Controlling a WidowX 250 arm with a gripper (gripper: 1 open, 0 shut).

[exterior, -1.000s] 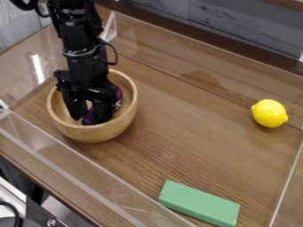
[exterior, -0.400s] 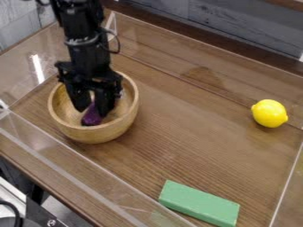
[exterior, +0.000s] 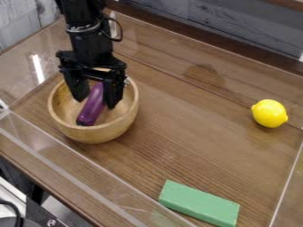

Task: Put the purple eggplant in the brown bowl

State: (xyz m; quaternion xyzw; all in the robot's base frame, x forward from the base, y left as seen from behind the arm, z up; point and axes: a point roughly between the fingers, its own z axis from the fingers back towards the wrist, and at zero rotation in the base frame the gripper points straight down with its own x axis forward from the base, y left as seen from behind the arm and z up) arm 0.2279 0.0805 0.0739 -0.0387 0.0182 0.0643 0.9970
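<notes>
One camera view, looking down at an angle on a brown wood-grain surface edged by low clear walls.

The brown bowl is seen at the left of the frame, round, light wood, thick rim. The purple eggplant is lying inside it, leaned lengthwise against the inner slope, one end toward the bowl's floor and the other toward the upper right of the rim. Its stem cap cannot be made out.

The black gripper is hung from the arm that comes down from the upper left of the frame, pointed straight down over the bowl. Its two fingers are spread wide apart, one on each side of the eggplant's upper part. Nothing is clamped between them; a gap is seen on both sides of the eggplant. The fingertips are level with the bowl's rim or just above it; contact with the eggplant cannot be judged for sure, but it looks free.

A yellow lemon is placed at the right edge, well apart from the bowl. A green rectangular block is laid flat at the bottom centre-right, near the front wall.
</notes>
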